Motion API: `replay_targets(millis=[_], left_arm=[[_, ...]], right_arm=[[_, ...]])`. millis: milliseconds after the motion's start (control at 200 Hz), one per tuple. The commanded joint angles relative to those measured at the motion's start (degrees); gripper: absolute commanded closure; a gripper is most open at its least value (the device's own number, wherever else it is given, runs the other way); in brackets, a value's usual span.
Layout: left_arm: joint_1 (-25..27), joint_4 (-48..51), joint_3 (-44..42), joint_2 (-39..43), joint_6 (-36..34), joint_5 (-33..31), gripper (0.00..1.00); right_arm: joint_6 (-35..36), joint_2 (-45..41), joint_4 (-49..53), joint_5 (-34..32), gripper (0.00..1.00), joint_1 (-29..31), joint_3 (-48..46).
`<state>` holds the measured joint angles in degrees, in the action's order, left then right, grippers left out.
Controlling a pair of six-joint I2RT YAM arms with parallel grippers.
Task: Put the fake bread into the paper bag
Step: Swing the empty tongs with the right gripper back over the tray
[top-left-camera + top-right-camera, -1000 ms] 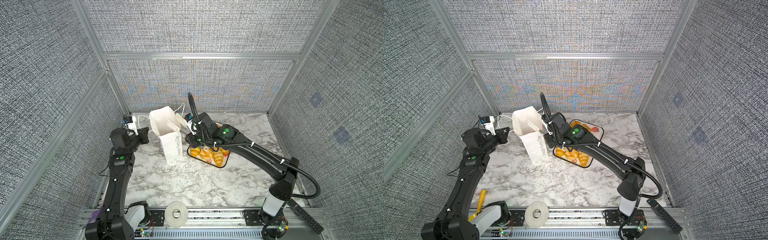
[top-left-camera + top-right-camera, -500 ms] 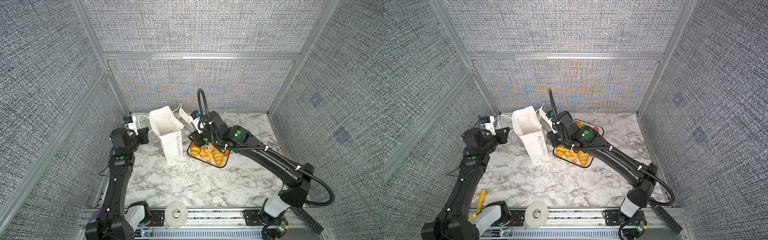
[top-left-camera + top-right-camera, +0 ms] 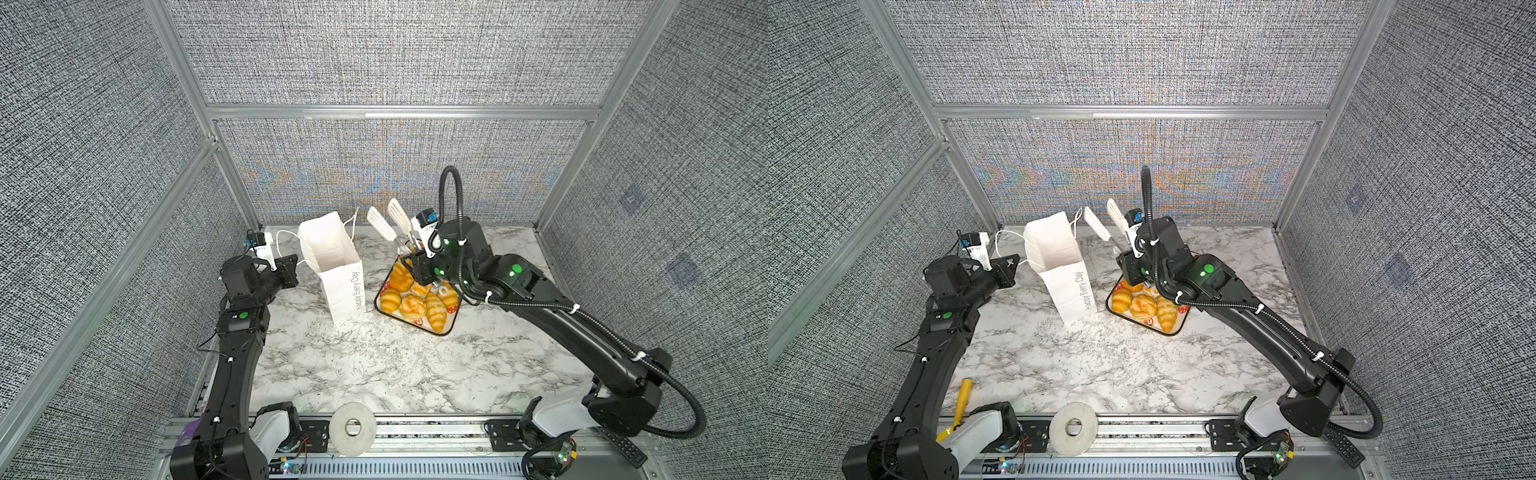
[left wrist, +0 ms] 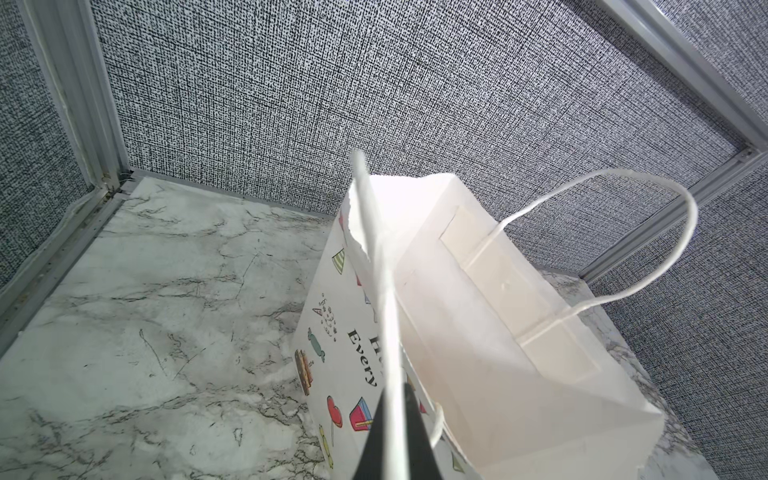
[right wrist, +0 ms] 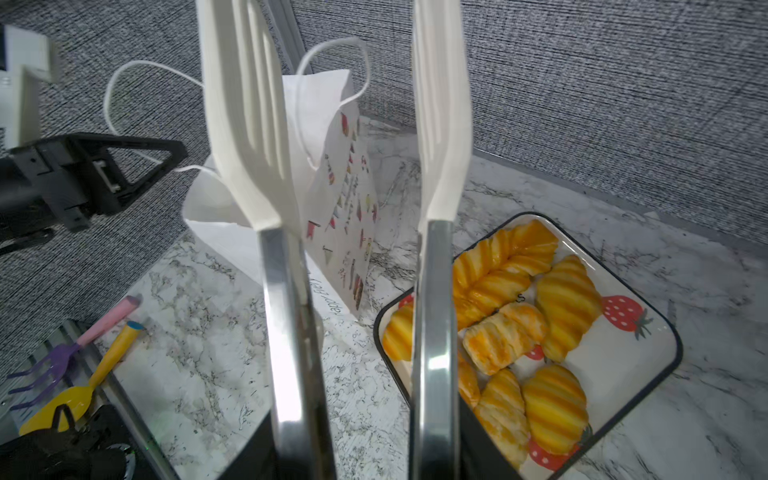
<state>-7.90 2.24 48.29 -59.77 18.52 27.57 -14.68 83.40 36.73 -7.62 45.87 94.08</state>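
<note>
The white paper bag (image 3: pixel 332 257) (image 3: pixel 1059 257) stands open on the marble table. My left gripper (image 3: pixel 291 270) (image 4: pixel 392 399) is shut on its cord handle (image 4: pixel 386 291), pulling the mouth open. Several golden pieces of fake bread (image 3: pixel 415 299) (image 5: pixel 561 299) lie in the strawberry-print tray (image 3: pixel 451 328) (image 5: pixel 669 345) right of the bag. My right gripper (image 3: pixel 419 266) (image 5: pixel 365 457) is shut on metal tongs with white tips (image 3: pixel 386 220) (image 5: pixel 245 124). The tongs point up between bag and tray, their tips apart and holding nothing.
A tape roll (image 3: pixel 353 424) lies at the front edge. A yellow scoop (image 3: pixel 961 399) and a purple fork (image 5: pixel 54 365) sit at the front left by the left arm's base. A remote (image 3: pixel 623 444) is at the front right. Grey walls enclose three sides.
The right arm has carried the tongs to the right, from above the bag's mouth to over the tray's back edge. The left gripper and bag have stayed put.
</note>
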Motion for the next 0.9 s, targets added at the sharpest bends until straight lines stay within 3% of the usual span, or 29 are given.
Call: replay_targets(millis=[0, 515, 895], left_arm=[[-0.01, -0.50, 0.05, 0.08, -0.24, 0.75, 1.00], [-0.01, -1.17, -0.06, -0.53, 0.11, 1.89, 1.00], [0.00, -1.54, -0.30, -0.85, 0.29, 2.53, 1.00]], right_arm=[[-3.34, -1.27, 0.03, -0.86, 0.54, -2.74, -1.92], [-8.05, -5.94, 8.90, -0.21, 0.54, -13.70, -12.48], [-10.33, -7.27, 13.07, 0.68, 0.54, -17.33, -20.23]])
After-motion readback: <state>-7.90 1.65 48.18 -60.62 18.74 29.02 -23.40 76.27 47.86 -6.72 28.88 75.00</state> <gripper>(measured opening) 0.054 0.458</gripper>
